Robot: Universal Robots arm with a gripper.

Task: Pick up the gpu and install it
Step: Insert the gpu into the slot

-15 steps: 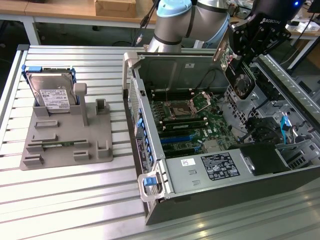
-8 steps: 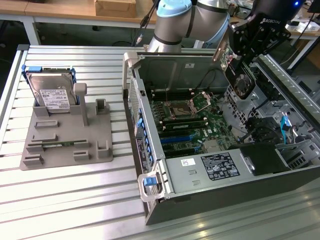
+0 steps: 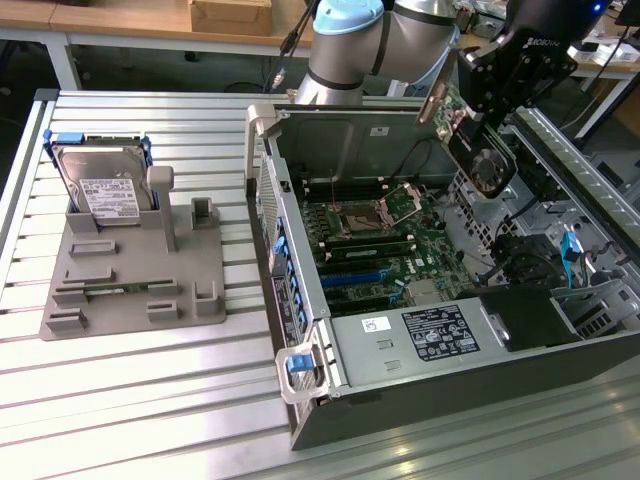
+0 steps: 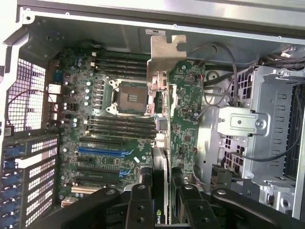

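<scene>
Gripper: the gripper (image 4: 161,191) is clamped on the gpu (image 4: 183,114). A black finger (image 4: 139,205) presses on each flat side of the card, near the middle of its length.
Gpu position: it is held in the air over the open computer case (image 3: 300,300), above the far part of the motherboard (image 3: 385,235). In the exterior view it sits clear of the board.
Gpu attitude: from the wrist it is seen nearly edge-on, with the green circuit-board side showing and the silver bracket (image 4: 164,52) at one end. In the exterior view its black fan face tilts toward the camera.
Motherboard: an open CPU socket (image 4: 129,98) sits between rows of memory slots, and a blue expansion slot (image 4: 102,151) lies among black ones.
Case: it lies on its side with the open side up, on a ribbed metal table (image 3: 150,420). A labelled power supply (image 3: 440,335) is at the near edge and a blue latch (image 3: 297,362) at the near corner.
Fixture: a grey holder (image 3: 140,290) sits at the exterior view's left, well apart from the case. A hard drive (image 3: 100,185) stands upright at its back, and a green memory stick (image 3: 112,289) lies flat in it.
Arm: the silver joints (image 3: 350,50) are behind the case.
</scene>
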